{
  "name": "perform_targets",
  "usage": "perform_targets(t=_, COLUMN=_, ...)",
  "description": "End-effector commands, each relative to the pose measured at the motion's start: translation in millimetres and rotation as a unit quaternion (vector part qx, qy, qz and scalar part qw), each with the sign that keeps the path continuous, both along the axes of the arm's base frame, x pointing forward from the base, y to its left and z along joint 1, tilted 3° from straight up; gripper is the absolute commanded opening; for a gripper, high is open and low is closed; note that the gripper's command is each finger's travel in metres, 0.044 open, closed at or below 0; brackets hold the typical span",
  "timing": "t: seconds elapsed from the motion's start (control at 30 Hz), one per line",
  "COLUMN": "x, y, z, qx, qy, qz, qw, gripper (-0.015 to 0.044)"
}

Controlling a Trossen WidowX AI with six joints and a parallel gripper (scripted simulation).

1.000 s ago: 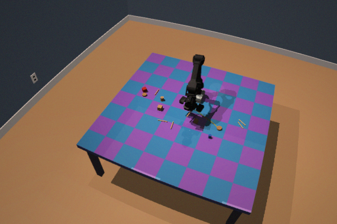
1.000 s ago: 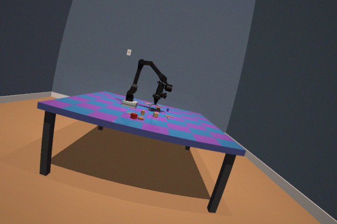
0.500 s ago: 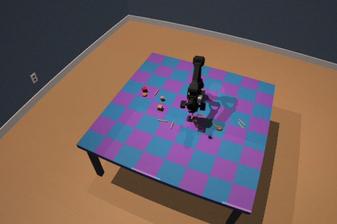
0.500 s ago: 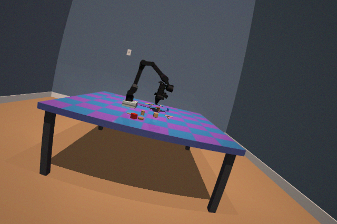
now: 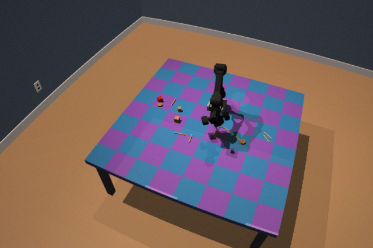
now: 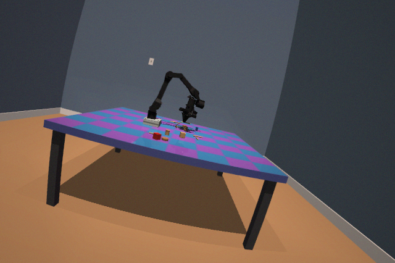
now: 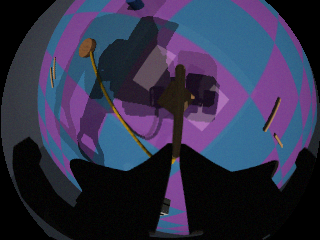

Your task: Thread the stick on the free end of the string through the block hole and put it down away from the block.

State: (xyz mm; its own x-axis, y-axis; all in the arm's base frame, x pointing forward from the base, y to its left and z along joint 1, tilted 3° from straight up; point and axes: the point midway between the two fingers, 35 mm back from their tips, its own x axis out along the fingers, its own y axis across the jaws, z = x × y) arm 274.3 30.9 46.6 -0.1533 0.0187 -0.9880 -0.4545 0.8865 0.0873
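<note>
My gripper (image 5: 217,126) (image 6: 184,121) (image 7: 175,148) is shut on the stick (image 7: 178,122) and holds it above the table. The stick points away from the fingertips and crosses over the wooden block (image 5: 217,133) (image 6: 184,128) (image 7: 167,97) in the wrist view. The block sits on the table in the arm's shadow; its hole cannot be made out, and the gap between stick and block is hard to judge. The yellow string (image 5: 232,133) (image 7: 119,116) runs from the round button (image 5: 242,141) (image 7: 87,48) to the stick's end at the fingertips, outside the block.
A blue object (image 5: 232,151) (image 6: 196,128) (image 7: 134,4) stands near block and button. Loose sticks (image 5: 179,133) (image 5: 190,138) (image 5: 267,135) lie on both sides. Farther left are a wooden cube (image 5: 176,119), a small cylinder (image 5: 179,109), a disc (image 5: 159,105) and a red cube (image 5: 159,99).
</note>
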Motion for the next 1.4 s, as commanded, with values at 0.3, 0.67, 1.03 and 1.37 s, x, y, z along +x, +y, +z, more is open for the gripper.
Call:
perform_targets(t=0.3, x=10, y=16, z=2, qx=0.032, qy=0.003, qz=0.163, qw=0.986, gripper=0.0000)
perform_targets(t=0.67, x=16, y=28, z=1, qx=0.059, qy=0.009, qz=0.300, qw=0.952, gripper=0.0000)
perform_targets(t=1.03, x=21, y=42, z=1, qx=0.086, qy=0.013, qz=0.430, qw=0.899, gripper=0.0000)
perform_targets(t=1.37, x=25, y=54, z=0, qx=0.111, qy=0.016, qz=0.541, qw=0.834, gripper=0.0000)
